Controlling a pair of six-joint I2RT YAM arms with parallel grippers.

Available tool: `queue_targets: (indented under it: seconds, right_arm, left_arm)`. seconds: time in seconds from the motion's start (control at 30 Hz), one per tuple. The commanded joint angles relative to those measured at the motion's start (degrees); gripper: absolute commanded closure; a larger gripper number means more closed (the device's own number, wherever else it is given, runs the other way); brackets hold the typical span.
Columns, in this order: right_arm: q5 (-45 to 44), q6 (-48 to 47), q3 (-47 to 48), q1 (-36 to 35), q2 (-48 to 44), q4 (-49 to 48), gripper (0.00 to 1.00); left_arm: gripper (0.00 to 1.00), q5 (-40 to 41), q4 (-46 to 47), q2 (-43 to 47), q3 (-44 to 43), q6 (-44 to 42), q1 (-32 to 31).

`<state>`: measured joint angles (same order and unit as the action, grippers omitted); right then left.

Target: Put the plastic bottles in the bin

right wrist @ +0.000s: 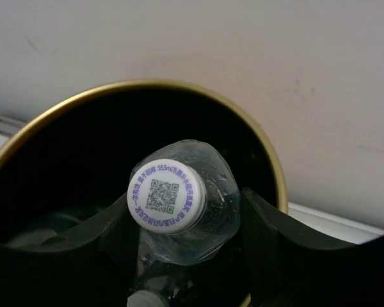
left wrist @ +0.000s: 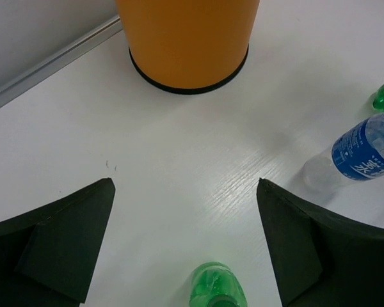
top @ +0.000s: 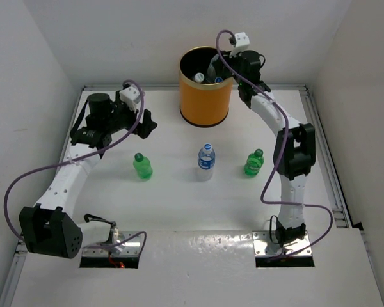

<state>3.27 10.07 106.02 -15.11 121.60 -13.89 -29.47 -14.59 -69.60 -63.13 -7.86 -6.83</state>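
Upper centre of the top view: the right claw is clamped on a clear white-capped bottle over the orange bin and its black mouth. I'd release only with the bottle wholly inside the gold rim, then lift straight up. The left claw gapes wide above the desk, mid-left.

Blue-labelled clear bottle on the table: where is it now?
Top view: the blue-labelled bottle is mid-table, between the left green bottle and the right green bottle, in front of the orange bin.
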Motion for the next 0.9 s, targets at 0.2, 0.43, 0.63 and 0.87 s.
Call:
queue_targets:
  seconds: [0.2,0.43,0.63,0.87]
  right_arm:
    - [0.69,3.72,2.35,0.61,-8.56,7.21,0.00]
    - [5.52,9.27,2.53,5.17,-19.81,12.91,0.00]
    - [7.01,8.30,-11.31,10.63,-32.81,16.96,0.00]
    - [8.77,8.22,-25.59,18.01,-43.11,17.85,0.00]
  left_arm:
    - [0.00,-6.09,-3.16,-5.62,-4.62,-11.64,-7.93]
    - [0.00,-15.95,-4.83,-14.94,-11.21,-17.53,-16.00]
    - [0.00,-18.76,-4.83,-22.40,-16.58,-18.07,-21.21]
    - [0.00,-19.66,-5.36,-25.85,-19.04,-18.77,-25.25]
